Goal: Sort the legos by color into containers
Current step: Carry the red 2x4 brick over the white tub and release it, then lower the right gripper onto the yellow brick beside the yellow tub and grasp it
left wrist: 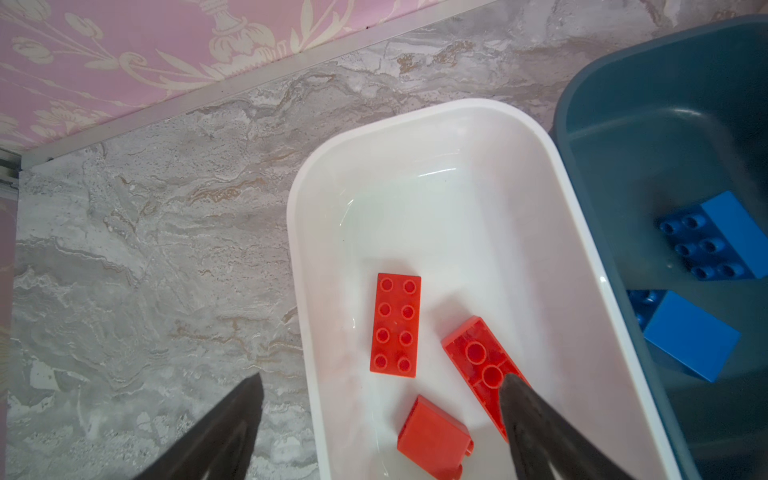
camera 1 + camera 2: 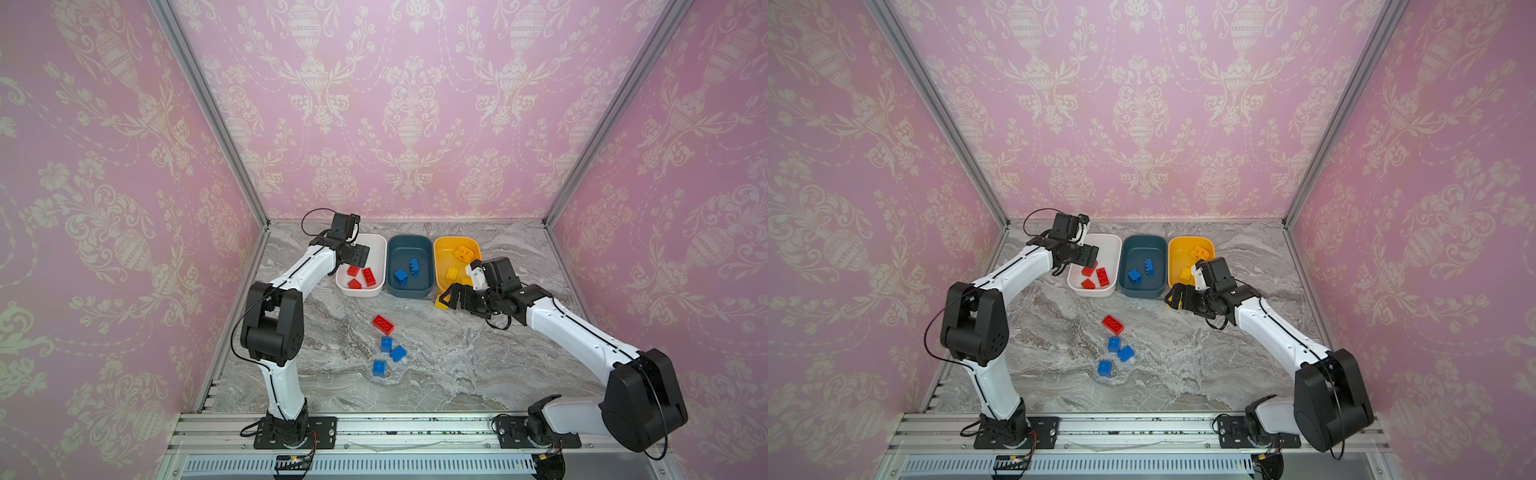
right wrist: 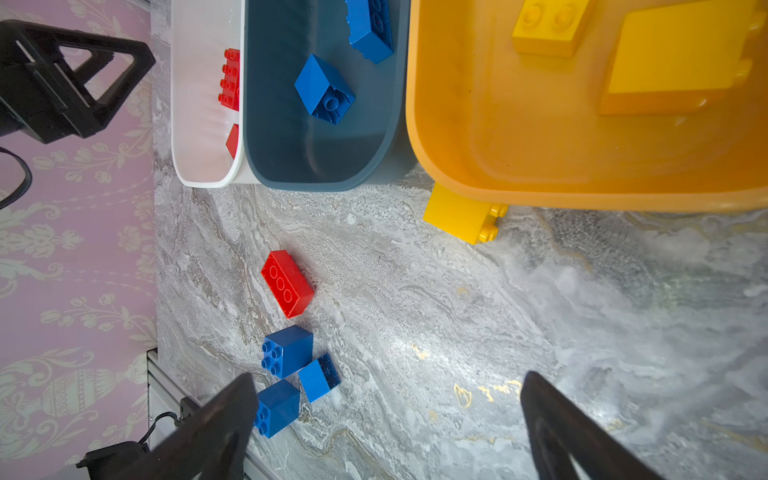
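Blue bricks (image 2: 386, 344) mid-table; yellow brick (image 3: 457, 216) beside yellow tub (image 3: 419, 137) edge.

In a row mid-frame, your white tub (image 2: 376, 249) holds three red bricks (image 2: 368, 276), the teal tub (image 2: 409, 252) two blue bricks (image 2: 400, 275), and the yellow tub (image 2: 444, 253) yellow pieces (image 2: 452, 272), one rounded. Below lie a loose red brick (image 2: 383, 324), three loose blue bricks (image 2: 386, 344), and a yellow brick (image 3: 461, 218) seemingly touching that tub.

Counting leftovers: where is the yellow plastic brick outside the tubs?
On the marble table, right of centre in a top view, the yellow plastic brick rests against the yellow-orange plastic tub's near wall.
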You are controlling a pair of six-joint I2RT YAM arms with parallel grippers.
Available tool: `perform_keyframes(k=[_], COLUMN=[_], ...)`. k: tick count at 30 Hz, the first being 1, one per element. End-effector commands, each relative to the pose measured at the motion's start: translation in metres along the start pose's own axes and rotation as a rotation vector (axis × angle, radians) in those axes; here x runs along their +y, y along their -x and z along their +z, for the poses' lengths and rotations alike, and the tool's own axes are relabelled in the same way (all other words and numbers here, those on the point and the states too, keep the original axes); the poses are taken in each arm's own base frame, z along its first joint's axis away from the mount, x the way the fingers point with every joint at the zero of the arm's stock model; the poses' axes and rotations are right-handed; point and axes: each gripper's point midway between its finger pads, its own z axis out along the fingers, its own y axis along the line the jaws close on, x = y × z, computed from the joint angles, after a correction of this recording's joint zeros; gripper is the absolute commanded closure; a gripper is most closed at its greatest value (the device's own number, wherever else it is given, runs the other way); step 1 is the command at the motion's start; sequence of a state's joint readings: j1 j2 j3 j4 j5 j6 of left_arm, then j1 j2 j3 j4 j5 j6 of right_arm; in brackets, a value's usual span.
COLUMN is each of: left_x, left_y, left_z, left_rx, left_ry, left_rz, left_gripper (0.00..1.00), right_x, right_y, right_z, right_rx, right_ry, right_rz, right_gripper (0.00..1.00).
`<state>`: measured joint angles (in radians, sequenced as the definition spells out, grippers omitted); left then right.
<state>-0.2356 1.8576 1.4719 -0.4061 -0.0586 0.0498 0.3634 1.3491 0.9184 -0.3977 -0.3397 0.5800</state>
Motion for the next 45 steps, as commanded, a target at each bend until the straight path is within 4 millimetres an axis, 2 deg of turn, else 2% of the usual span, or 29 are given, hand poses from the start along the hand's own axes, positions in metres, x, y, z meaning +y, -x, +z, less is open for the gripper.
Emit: perform_keyframes(k=[1,7,12,19,28,35,45], left_x=[-0.006,-0.008,-0.013,-0.02,-0.018,-0.017,-0.011], left_y=[0.01,0.004,-0.008,-0.024,-0.034,-0.038,-0.041], left_z=[-0.022,-0.046,-0.067,-0.086,-0.093,-0.093,-0.094], left_rx=[-0.069,-0.118,-0.159,-0.195,-0.209,-0.205,-0.205], left_ry=[-0.049,-0.072,-0.12,-0.171,-0.178,-0.176,-0.163], left_rz=[-0.054,-0.106,-0.167,-0.233,-0.27,-0.278,-0.274], left_gripper=[0.08,0.04,0.01,0.01,0.01,0.01,0.01], right_x=[0.003,-0.001,-0.012,-0.023,-0.023,-0.028,-0.038], right_y=[0.002,-0.002,-0.004,-0.003,0.003,0.004,0.011], right_z=[-0.001,0.008,0.017,0.028,0.06,0.083,0.097], right_rx=[-0.017,-0.037,-0.099,-0.181,-0.196,-0.204,-0.25], right_ry=[-0.022,-0.154,-0.253,-0.336,-0.359,-0.385,-0.438], right_rz=[-0.007,-0.062,-0.021,0.006,0.005,0.017,0.019], right_gripper=[0.0,0.01,0.03,0.04,0.06,0.13,0.2])
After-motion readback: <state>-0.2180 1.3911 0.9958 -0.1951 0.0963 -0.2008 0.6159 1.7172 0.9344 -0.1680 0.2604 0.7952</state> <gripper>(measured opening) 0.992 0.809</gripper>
